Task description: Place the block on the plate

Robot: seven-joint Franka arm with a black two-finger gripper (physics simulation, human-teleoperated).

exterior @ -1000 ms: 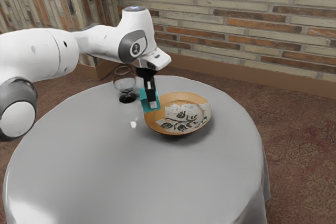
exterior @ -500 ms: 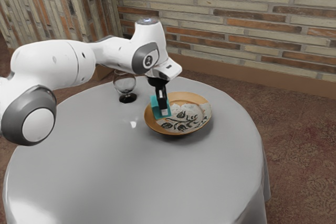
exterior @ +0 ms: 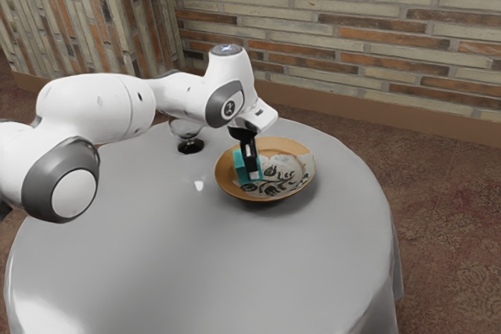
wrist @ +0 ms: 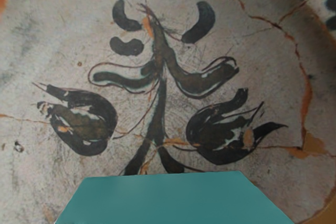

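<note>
My gripper [exterior: 250, 173] points down over the plate in the exterior view, shut on the teal block [exterior: 239, 167], one finger crossing in front of it. The plate [exterior: 226, 181], orange-rimmed with a pale floral centre, lies under both. The block is low within the plate's outline, toward the exterior view's left side; whether it touches the surface I cannot tell. In the wrist view, the block [wrist: 173, 200] is at the lower edge, with the plate's painted flowers [wrist: 161, 98] beyond it.
A stemmed glass [exterior: 189, 145] stands behind the plate, toward the exterior view's left, partly behind my arm. The plate and glass are on a round table with a grey cloth [exterior: 196, 256]. A brick wall rises beyond.
My gripper has carried the block from the plate's edge toward the exterior view's right and lower, over the plate's inside. The plate and glass have stayed put.
</note>
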